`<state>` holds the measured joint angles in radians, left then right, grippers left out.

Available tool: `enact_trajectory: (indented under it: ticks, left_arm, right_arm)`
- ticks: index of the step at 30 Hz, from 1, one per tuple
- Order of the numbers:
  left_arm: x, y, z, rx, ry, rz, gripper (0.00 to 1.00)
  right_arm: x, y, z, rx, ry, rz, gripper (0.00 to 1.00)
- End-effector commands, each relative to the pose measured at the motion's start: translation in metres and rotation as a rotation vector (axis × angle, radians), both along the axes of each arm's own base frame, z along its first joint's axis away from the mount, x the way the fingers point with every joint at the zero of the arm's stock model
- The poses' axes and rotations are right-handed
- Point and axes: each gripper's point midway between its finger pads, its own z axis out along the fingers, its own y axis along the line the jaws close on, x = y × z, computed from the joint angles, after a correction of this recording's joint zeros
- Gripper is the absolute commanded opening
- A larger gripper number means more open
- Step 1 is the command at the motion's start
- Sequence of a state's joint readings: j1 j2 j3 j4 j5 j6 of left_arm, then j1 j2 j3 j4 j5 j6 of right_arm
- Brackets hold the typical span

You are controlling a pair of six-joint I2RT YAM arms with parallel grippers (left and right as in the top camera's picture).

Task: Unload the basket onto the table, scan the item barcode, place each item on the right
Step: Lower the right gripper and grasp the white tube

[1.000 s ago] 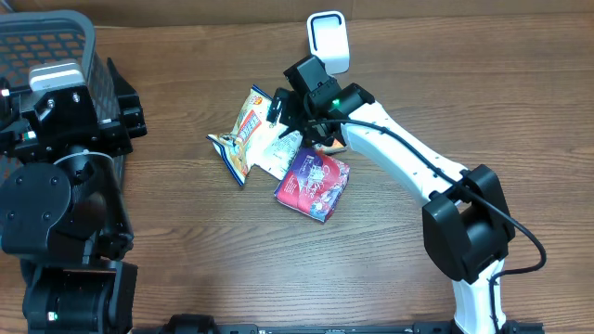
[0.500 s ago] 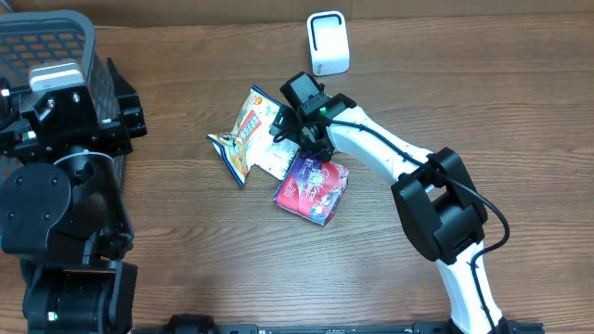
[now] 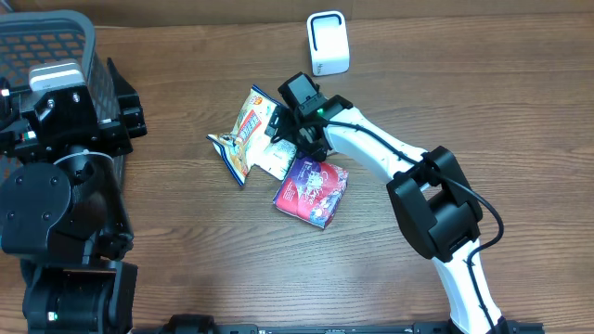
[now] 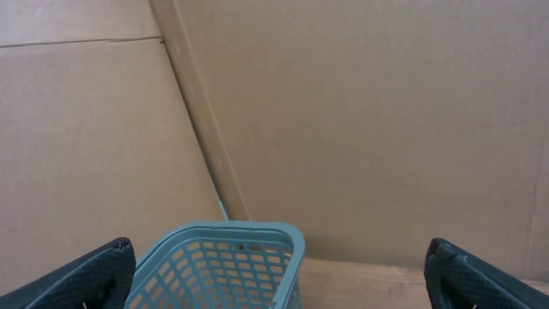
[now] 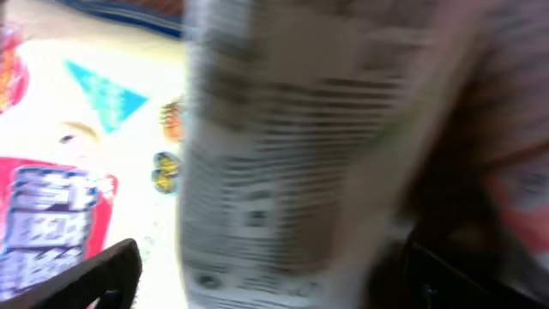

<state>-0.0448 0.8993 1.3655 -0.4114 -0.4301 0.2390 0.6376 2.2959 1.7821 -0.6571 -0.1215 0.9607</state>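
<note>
Swings right pincer (image 3: 299, 133) away from the scanner (image 3: 328, 43) at the worktop's far edge and down onto the snack pile mid-worktop, versus a second ago. Stands wide open with nothing held, poised over the white packet (image 3: 275, 158) between yellow bag (image 3: 243, 130) and red pouch (image 3: 314, 190); cannot tell contact through the blur. Looks like light, crinkly, slippery film, so best to pinch a flat seam edge gently.

The right gripper (image 3: 295, 135) now sits lower, away from the scanner (image 3: 328, 42) and down over the white packet (image 3: 275, 160), perhaps touching it. Its elbow (image 3: 436, 199) stands further left.
</note>
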Motion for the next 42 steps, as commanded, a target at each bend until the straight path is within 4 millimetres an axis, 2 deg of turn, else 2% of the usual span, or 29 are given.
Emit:
enact_trajectory:
  ticks: [1, 4, 8, 10, 11, 15, 17, 18, 20, 21, 23, 25, 26, 29, 31, 35, 40, 42]
  left_arm:
    - [-0.001, 0.0, 0.001, 0.0, -0.007, -0.006, 1.0]
    - [-0.001, 0.0, 0.001, 0.0, -0.007, -0.006, 1.0]
    - [-0.001, 0.0, 0.001, 0.0, -0.007, -0.006, 1.0]
    - [-0.001, 0.0, 0.001, 0.0, -0.007, -0.006, 1.0]
    - [-0.001, 0.0, 0.001, 0.0, -0.007, -0.006, 1.0]
    - [0.0, -0.003, 0.001, 0.002, -0.006, -0.026, 1.0]
    - [0.001, -0.004, 0.001, 0.002, -0.005, -0.032, 1.0]
    - [0.0, -0.004, 0.001, 0.002, -0.006, -0.032, 1.0]
    - [0.0, -0.004, 0.001, 0.002, -0.007, -0.032, 1.0]
    - [0.0, -0.004, 0.001, 0.002, -0.006, -0.032, 1.0]
    - [0.001, -0.004, 0.001, 0.002, -0.006, -0.032, 1.0]
    - [0.0, -0.004, 0.001, 0.002, -0.007, -0.032, 1.0]
    - [0.001, -0.004, 0.001, 0.002, -0.006, -0.032, 1.0]
    - [0.0, -0.004, 0.001, 0.002, -0.007, -0.032, 1.0]
    - [0.001, -0.004, 0.001, 0.002, -0.006, -0.032, 1.0]
    - [0.0, -0.004, 0.001, 0.002, -0.006, -0.032, 1.0]
    - [0.0, -0.004, 0.001, 0.002, -0.006, -0.032, 1.0]
    - [0.0, -0.004, 0.001, 0.002, -0.006, -0.032, 1.0]
  right_arm:
    - [-0.014, 0.012, -0.023, -0.009, 0.032, 0.082, 0.93]
    - [-0.022, 0.008, -0.027, -0.048, 0.046, 0.113, 0.83]
    - [-0.034, -0.017, -0.037, -0.168, 0.097, 0.089, 0.81]
    - [-0.04, -0.027, -0.041, -0.218, 0.116, 0.103, 0.69]
    - [-0.041, -0.03, -0.041, -0.233, 0.115, 0.128, 0.66]
    - [-0.043, -0.03, -0.041, -0.259, 0.085, 0.246, 0.64]
    - [-0.043, -0.031, -0.042, -0.274, 0.066, 0.314, 0.65]
    - [-0.043, -0.031, -0.042, -0.28, 0.06, 0.341, 0.7]
    - [-0.044, -0.032, -0.042, -0.294, 0.047, 0.402, 0.93]
    - [-0.044, -0.032, -0.042, -0.298, 0.041, 0.424, 1.0]
    - [-0.043, -0.031, -0.042, -0.301, 0.029, 0.447, 0.98]
    - [-0.041, -0.029, -0.042, -0.295, 0.018, 0.448, 0.91]
    - [-0.041, -0.029, -0.042, -0.293, 0.015, 0.448, 0.84]
    - [-0.04, -0.026, -0.041, -0.287, 0.008, 0.448, 0.78]
    - [-0.043, -0.022, -0.041, -0.263, 0.018, 0.454, 0.69]
    - [-0.051, -0.017, -0.04, -0.221, 0.05, 0.471, 0.71]
    - [-0.059, -0.025, -0.042, -0.239, 0.092, 0.472, 0.68]
    - [-0.067, -0.028, -0.043, -0.238, 0.132, 0.48, 0.69]
